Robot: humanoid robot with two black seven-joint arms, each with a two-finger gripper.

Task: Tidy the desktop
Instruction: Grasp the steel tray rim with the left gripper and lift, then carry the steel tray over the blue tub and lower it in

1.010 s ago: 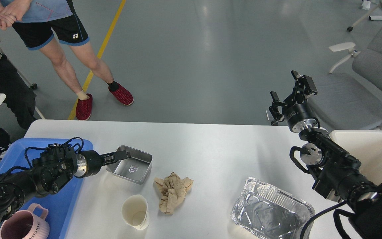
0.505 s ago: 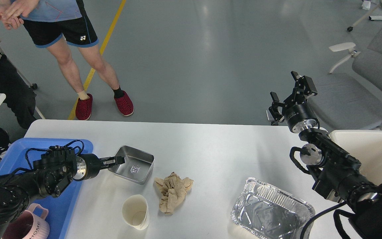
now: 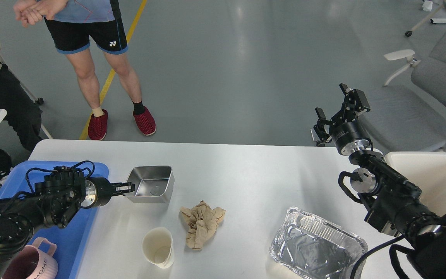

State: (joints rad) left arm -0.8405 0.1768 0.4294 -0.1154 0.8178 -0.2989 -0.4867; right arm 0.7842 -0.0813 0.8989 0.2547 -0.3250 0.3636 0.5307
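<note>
While my left gripper (image 3: 129, 187) is clamping the steel tin (image 3: 150, 184), the desktop (image 3: 246, 182) is lying beneath. My right gripper (image 3: 341, 108) is hanging spread past its far edge.

The desktop (image 3: 246, 170) looked smooth, matte white, with a soft sheen from the lights. The small steel tin (image 3: 150, 185) was brushed metal, shiny on its inner walls. Beside it lay a crumpled brown paper napkin (image 3: 201, 223), rough and creased, and a matte cream paper cup (image 3: 158, 247). The foil tray (image 3: 317, 250) showed thin, wrinkled, glittering aluminium. The blue tray (image 3: 68, 240) was smooth glossy plastic; the pink mug (image 3: 33, 263) ribbed and matte; the cream bin (image 3: 436, 178) plain dull plastic.
</note>
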